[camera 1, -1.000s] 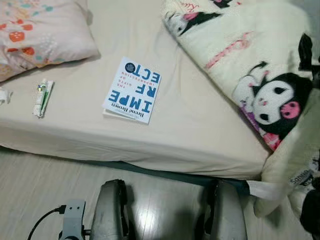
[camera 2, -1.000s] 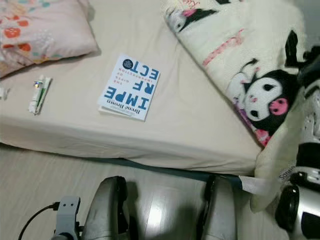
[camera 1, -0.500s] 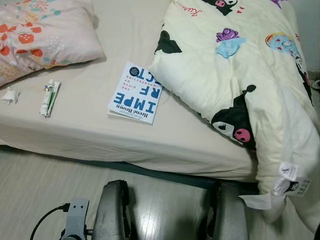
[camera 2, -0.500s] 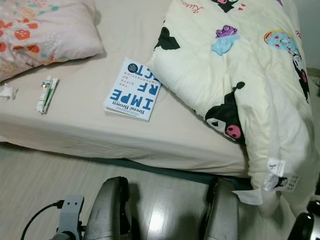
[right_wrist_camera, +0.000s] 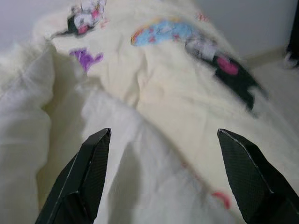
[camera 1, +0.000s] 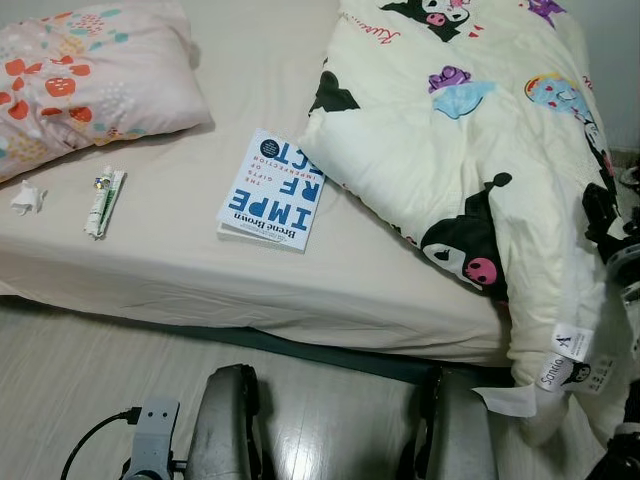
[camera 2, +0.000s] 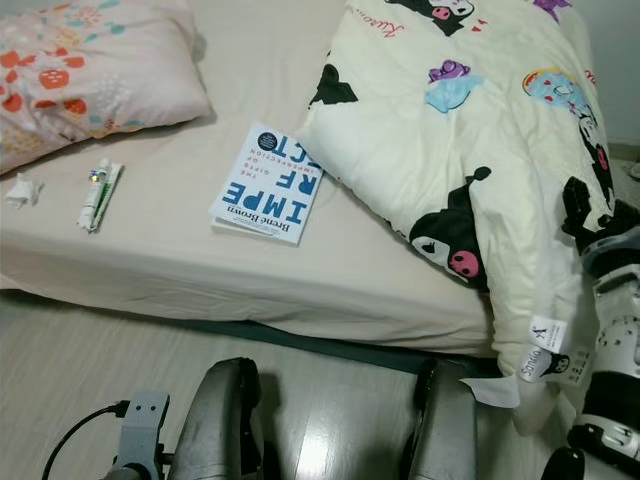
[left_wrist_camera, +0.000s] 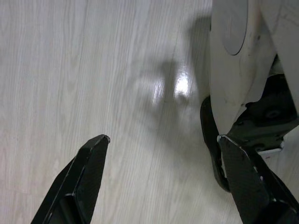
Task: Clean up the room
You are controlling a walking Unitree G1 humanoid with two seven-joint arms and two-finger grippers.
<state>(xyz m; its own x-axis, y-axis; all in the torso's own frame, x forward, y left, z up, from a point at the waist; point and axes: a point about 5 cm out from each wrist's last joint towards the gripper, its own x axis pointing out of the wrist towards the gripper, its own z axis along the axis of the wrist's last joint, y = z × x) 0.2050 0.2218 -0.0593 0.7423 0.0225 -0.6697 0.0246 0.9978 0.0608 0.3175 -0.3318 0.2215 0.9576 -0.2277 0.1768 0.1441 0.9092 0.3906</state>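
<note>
Pillow: we see a floral pillow [camera 1: 85, 75] at the bed's far left corner.
Tissue: a crumpled white tissue [camera 1: 26, 198] lies on the sheet near the bed's left edge.
Tube: a white and green tube [camera 1: 103, 201] lies just right of the tissue, apart from it.
Book: a blue and white book [camera 1: 273, 188] lies flat mid-bed; its far right corner sits under the comforter's edge.
Bed: the beige mattress [camera 1: 200, 270] carries all of these.
Comforter: a cream cartoon-print comforter [camera 1: 470, 150] covers the bed's right side and hangs over the front corner toward the floor.
Left end effector [left_wrist_camera: 163, 149]: we see its fingers spread wide over the pale wood floor [left_wrist_camera: 70, 70], gripping nothing.
Right end effector [right_wrist_camera: 163, 140]: fingers spread apart, pointed at the comforter, gripping nothing; we see it beside the comforter's hanging right edge.
</note>
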